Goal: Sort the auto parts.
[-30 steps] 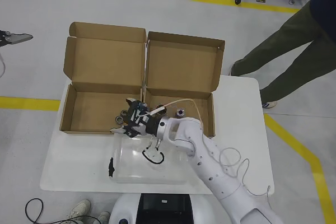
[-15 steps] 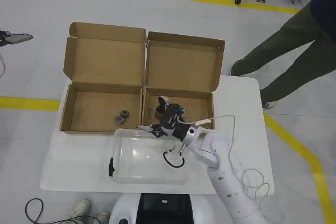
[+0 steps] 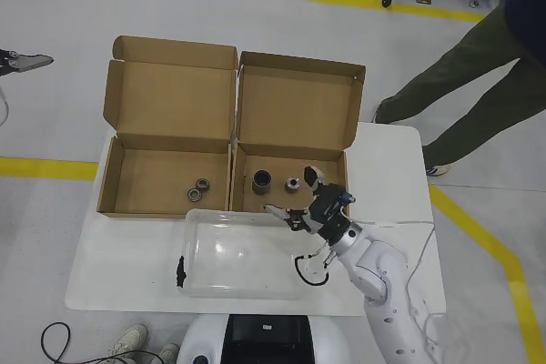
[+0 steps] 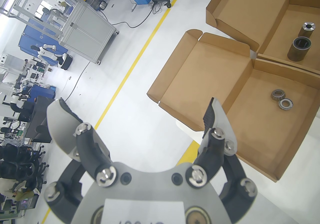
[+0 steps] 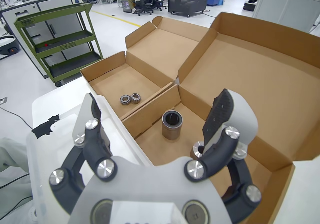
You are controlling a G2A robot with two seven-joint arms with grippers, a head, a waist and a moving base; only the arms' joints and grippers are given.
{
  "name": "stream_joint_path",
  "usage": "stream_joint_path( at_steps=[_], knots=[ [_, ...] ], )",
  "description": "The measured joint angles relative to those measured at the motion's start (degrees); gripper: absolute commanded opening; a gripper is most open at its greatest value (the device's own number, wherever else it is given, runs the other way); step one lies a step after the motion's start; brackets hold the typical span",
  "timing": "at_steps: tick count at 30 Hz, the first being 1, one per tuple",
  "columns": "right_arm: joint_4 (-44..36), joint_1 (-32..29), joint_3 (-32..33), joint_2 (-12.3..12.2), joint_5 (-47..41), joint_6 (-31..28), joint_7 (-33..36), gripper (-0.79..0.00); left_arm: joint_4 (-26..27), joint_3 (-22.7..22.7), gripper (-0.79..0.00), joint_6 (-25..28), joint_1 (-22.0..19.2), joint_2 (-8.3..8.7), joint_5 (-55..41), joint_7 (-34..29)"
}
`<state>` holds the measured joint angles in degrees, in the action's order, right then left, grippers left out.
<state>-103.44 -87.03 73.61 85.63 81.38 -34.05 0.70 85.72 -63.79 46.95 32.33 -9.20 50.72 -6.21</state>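
**Sorting station: both grippers empty, four parts boxed**

The white table carries two open cardboard boxes side by side along its far edge, lids folded back. A clear plastic tray sits in front of them, with its far wall against the boxes' front walls.

The left box holds two small ring bearings, lying just beside each other near the wall it shares with its neighbour. The right box holds a dark upright sleeve with its hollow bore facing up. A smaller silver bushing stands near the sleeve but apart from it.

The right gripper hangs over the front wall of the right box, by the tray's far right corner. Its jaws are spread wide and there is nothing between them. In the right wrist view one finger partly covers the silver bushing; contact cannot be confirmed.

The left gripper is off the table, over the floor and well out from the left box. Its jaws are also spread wide and hold nothing.

A scrap of black tape sits at the tray's left wall
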Motion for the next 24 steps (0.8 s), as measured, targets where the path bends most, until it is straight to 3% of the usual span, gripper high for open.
stream_joint_path(
  at_steps=[24],
  knots=[
    [-13.05,-22.60,13.53,-3.48,-0.95,5.86,-11.70,0.000,0.00,0.00,0.000,0.00,0.00,0.00,0.00,0.00]
  ],
)
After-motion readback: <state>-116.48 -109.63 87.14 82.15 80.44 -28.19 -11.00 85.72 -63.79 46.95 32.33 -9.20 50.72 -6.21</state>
